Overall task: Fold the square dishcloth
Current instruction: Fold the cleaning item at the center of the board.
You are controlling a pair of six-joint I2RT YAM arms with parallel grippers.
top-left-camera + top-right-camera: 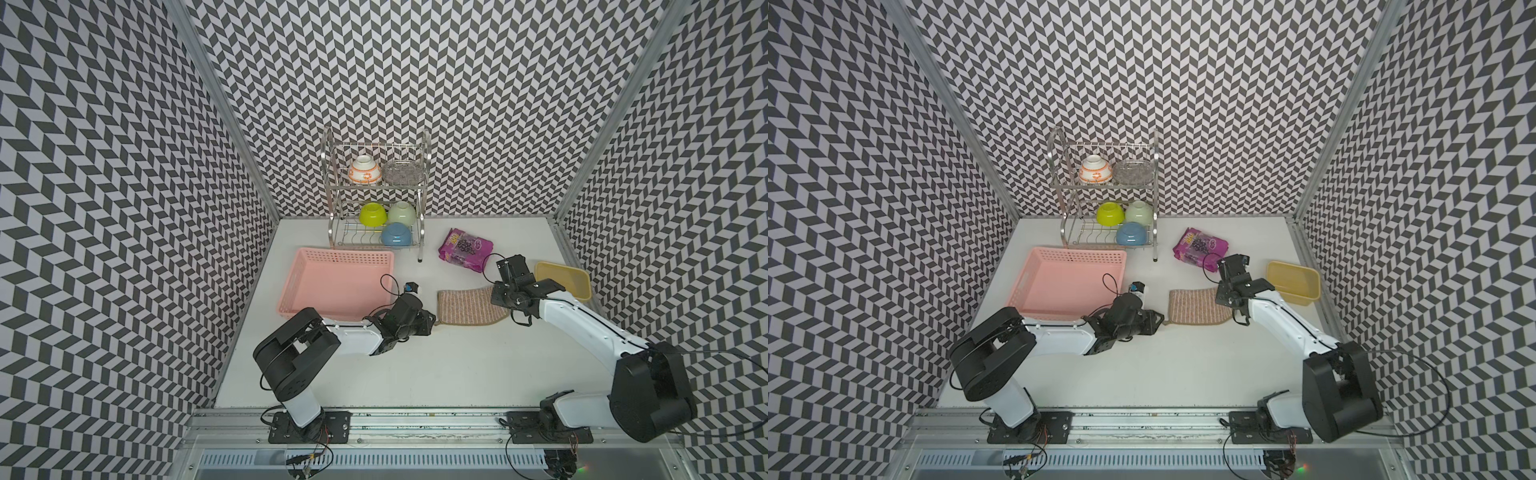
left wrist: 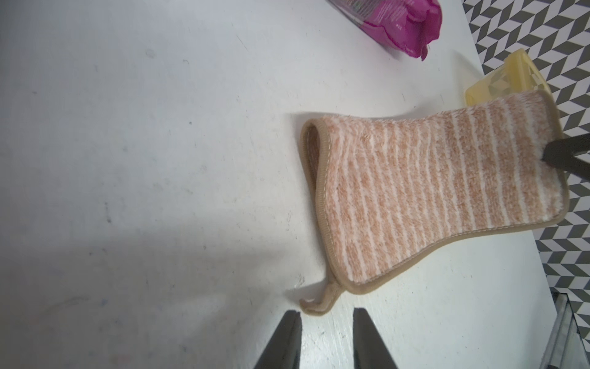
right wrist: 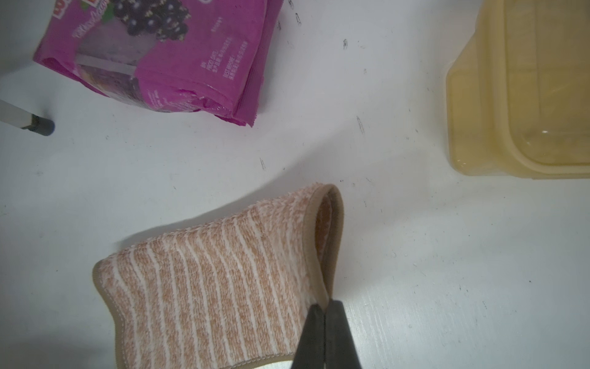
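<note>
In both top views: square dishcloth (image 1: 465, 308) lies doubled mid-table, between pink basket (image 1: 332, 286) and yellow tub (image 1: 563, 280).

Left wrist: left gripper (image 2: 327, 314), jaws parted, empty; corner loop (image 2: 319, 302) just ahead of the tips.

Right wrist: right gripper (image 3: 324, 308) clamped on the cloth's edging; that end looks lifted.

Best to release low, so layers settle edge on edge.

Black-and-white chevron walls (image 1: 415, 83) at 9, 12 and 3 o'clock. Aluminium corner posts (image 1: 221, 108) at 10 and 2. White table (image 1: 415, 374), scuffed, evenly lit, soft shadows. Metal rail (image 1: 415, 419) along 6 o'clock edge. Wire rack (image 1: 374, 188) at 12 o'clock on table.
</note>
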